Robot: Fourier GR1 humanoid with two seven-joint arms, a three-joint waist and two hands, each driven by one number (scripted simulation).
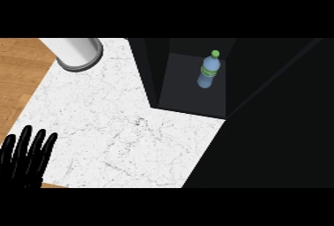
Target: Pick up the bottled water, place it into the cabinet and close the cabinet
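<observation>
The bottled water (209, 70), blue with a green cap and label, stands upright inside the dark cabinet (189, 99) at the upper middle, apart from any hand. The cabinet's front is open; a large black panel (274, 132), apparently its door, fills the right side of the view. My left hand (26, 154) rests open at the lower left edge, fingers straight and pointing up, far from the bottle. My right hand does not show.
A white marble counter (117, 128) spreads across the middle and left. A white and grey cylindrical container (77, 52) stands at its far left corner. Wooden floor (16, 75) shows beyond the counter's left edge.
</observation>
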